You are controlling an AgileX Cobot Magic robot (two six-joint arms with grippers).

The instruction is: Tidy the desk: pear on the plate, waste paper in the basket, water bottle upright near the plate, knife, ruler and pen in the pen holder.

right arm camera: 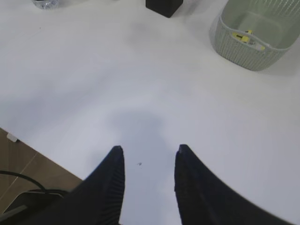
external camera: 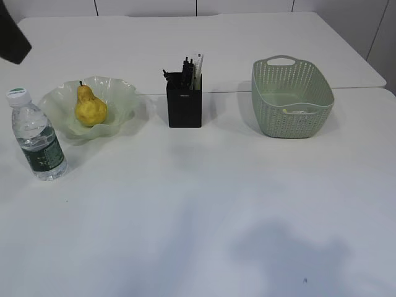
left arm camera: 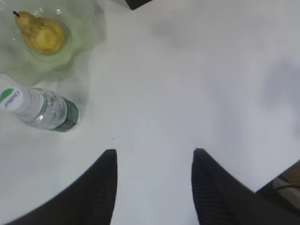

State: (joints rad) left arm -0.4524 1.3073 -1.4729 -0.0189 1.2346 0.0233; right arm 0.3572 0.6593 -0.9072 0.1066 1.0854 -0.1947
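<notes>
The yellow pear [external camera: 90, 108] lies in the pale green wavy plate [external camera: 121, 93]; the left wrist view shows the pear [left arm camera: 42, 35] too. The water bottle [external camera: 37, 137] stands upright just left of the plate and in front of it. Several thin things stick up out of the black pen holder [external camera: 184, 109]; I cannot tell knife, ruler and pen apart. A white and yellow scrap of waste paper [right arm camera: 247, 37] lies in the green basket [external camera: 292, 96]. My left gripper [left arm camera: 154, 151] and right gripper [right arm camera: 149, 147] hang open above the bare desk [external camera: 204, 198], with nothing between their fingers.
A dark part of the left arm [external camera: 12, 37] shows at the exterior view's top left. The desk's near edge [right arm camera: 42, 157] runs below the right gripper, with brown floor and a cable beyond it. A second white table [external camera: 260, 37] adjoins at the back.
</notes>
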